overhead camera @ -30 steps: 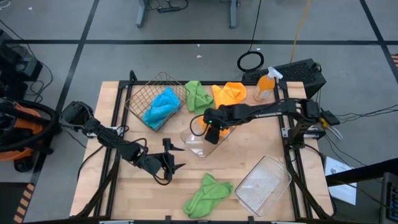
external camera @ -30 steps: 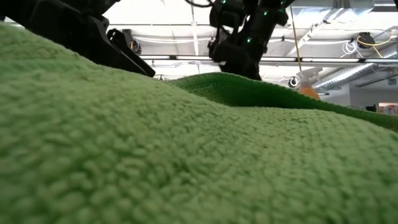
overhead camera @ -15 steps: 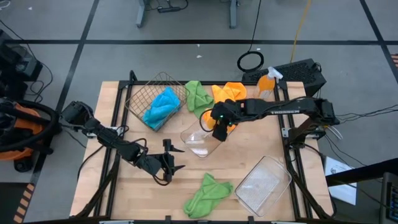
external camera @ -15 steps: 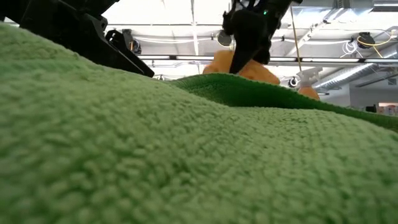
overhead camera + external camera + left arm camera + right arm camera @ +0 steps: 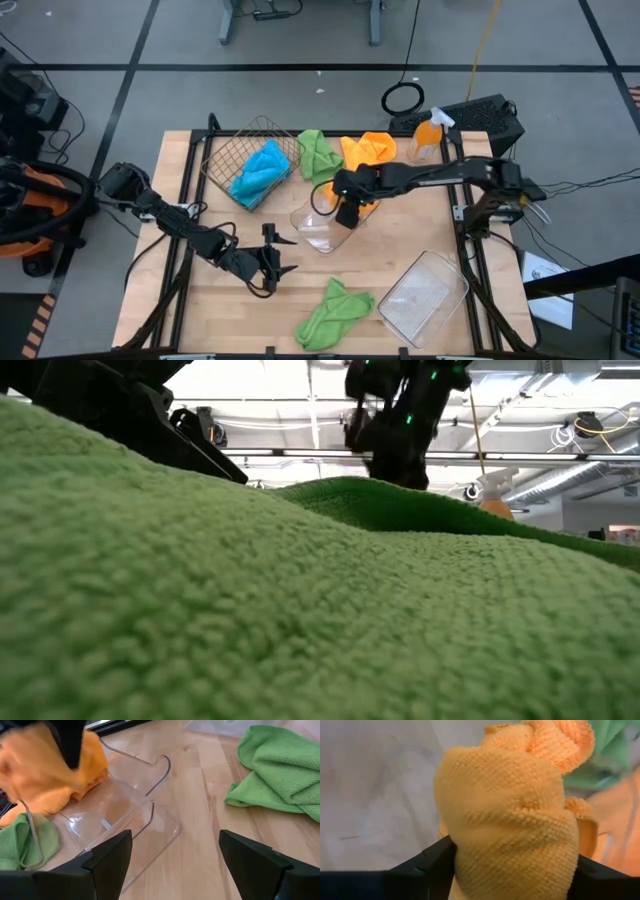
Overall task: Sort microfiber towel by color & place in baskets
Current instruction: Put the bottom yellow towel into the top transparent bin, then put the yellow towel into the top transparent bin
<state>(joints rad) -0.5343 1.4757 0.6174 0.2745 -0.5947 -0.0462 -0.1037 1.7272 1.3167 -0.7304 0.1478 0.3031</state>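
Observation:
My right gripper (image 5: pixel 347 212) is shut on a bunched orange towel (image 5: pixel 512 820), at the far end of a clear tray (image 5: pixel 322 228) at the table's middle. A second orange towel (image 5: pixel 368 150) and a green towel (image 5: pixel 318 155) lie behind it. A blue towel (image 5: pixel 262 170) sits in the dark wire basket (image 5: pixel 228 152). Another green towel (image 5: pixel 335 310) lies near the front edge and fills the low view (image 5: pixel 300 610). My left gripper (image 5: pixel 272 262) stands open left of the tray, holding nothing. My right gripper pinches the orange towel's bunched-up middle (image 5: pixel 470 855) between its two fingers (image 5: pixel 432 865), several layers gathered together. The fingers come from above, slanting down. The towel hangs in a wad below them (image 5: pixel 47 775) at the tray's far end; I cannot tell whether its lower part rests there.
A second clear tray (image 5: pixel 425 295) lies at the near right. An orange spray bottle (image 5: pixel 428 135) stands at the far right corner. Bare wood lies between the left gripper and the near green towel.
My right gripper, still shut on the orange towel, went a little up and toward the table's far right, then came back down over the clear tray's far end. The left arm kept still.

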